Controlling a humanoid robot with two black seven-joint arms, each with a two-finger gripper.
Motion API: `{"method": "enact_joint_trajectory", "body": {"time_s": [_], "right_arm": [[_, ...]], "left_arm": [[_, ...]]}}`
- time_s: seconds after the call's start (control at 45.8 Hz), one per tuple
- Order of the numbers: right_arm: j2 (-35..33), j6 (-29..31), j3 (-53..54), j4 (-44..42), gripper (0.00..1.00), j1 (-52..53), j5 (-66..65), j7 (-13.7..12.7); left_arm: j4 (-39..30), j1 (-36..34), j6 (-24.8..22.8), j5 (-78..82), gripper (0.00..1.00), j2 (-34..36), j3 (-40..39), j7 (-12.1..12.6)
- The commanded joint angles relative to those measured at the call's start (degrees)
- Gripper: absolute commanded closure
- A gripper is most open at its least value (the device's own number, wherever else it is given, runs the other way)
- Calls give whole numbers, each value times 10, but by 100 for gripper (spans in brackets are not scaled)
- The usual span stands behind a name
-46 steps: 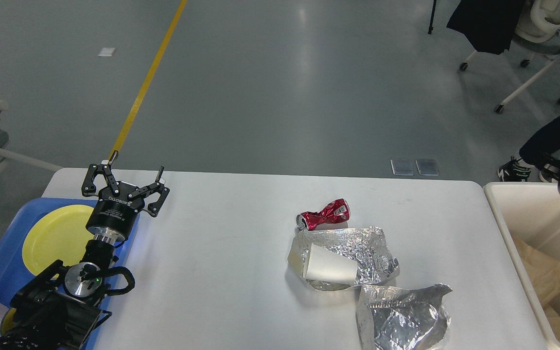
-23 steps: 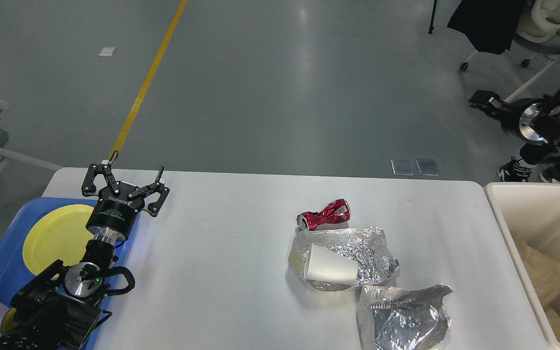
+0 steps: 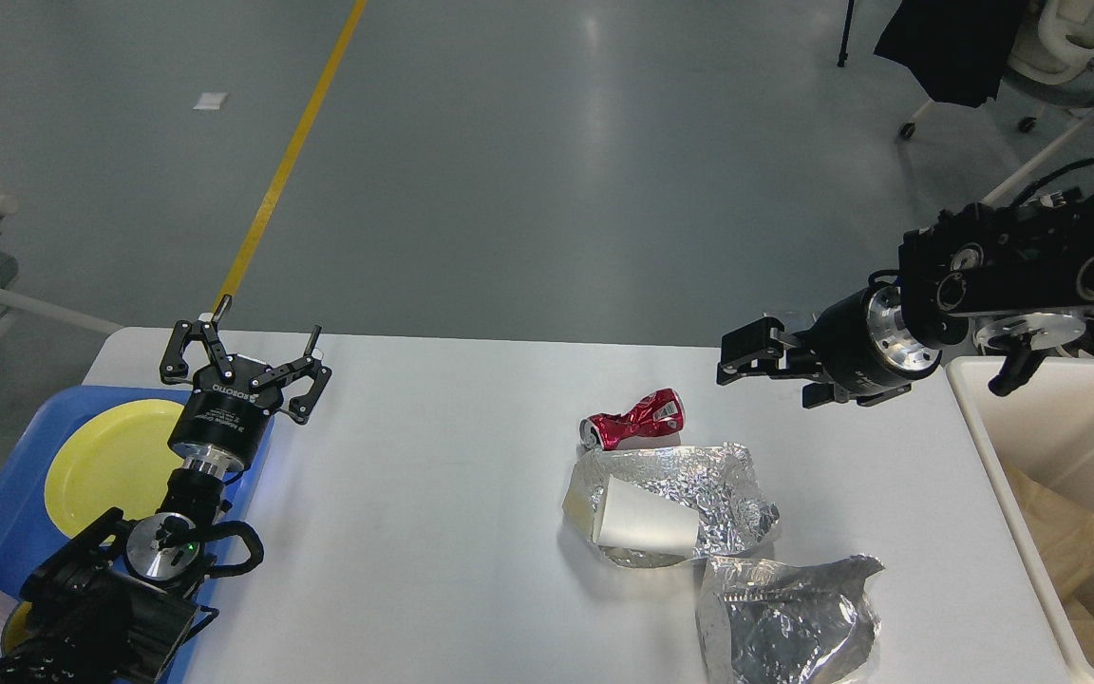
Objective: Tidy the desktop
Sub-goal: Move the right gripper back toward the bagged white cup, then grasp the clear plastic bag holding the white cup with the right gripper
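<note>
The desktop (image 3: 433, 494), broad and smooth, fills the lower view. Near its middle a crushed red can (image 3: 633, 418) is seen, judged light, stiff and slippery; it is best taken across its dented waist. Just beside it lie a paper cup (image 3: 644, 524) on crumpled foil (image 3: 727, 494), both flimsy. The right gripper (image 3: 732, 356) hovers near the can, its spread not discernible end-on. The left gripper (image 3: 257, 347) is held wide and empty.

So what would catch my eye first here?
Probably the crushed red can mid-table, beside crumpled foil with a white paper cup lying on it. Then the two black arms: the left claw spread open over a yellow plate, the right claw reaching in toward the can.
</note>
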Motion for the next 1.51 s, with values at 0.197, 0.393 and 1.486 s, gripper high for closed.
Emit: {"method": "enact_joint_trajectory", "body": {"time_s": [0.197, 0.393, 1.486], "right_arm": [[-17, 66, 1, 86, 0, 86, -2, -7], [-18, 61, -20, 80, 0, 78, -2, -7], [109, -196, 21, -188, 0, -336, 118, 8]], "left_arm": [[0, 0, -1, 0, 0, 1, 0, 0], [1, 0, -4, -1, 0, 1, 0, -1], [1, 0, -4, 0, 0, 1, 0, -1]]}}
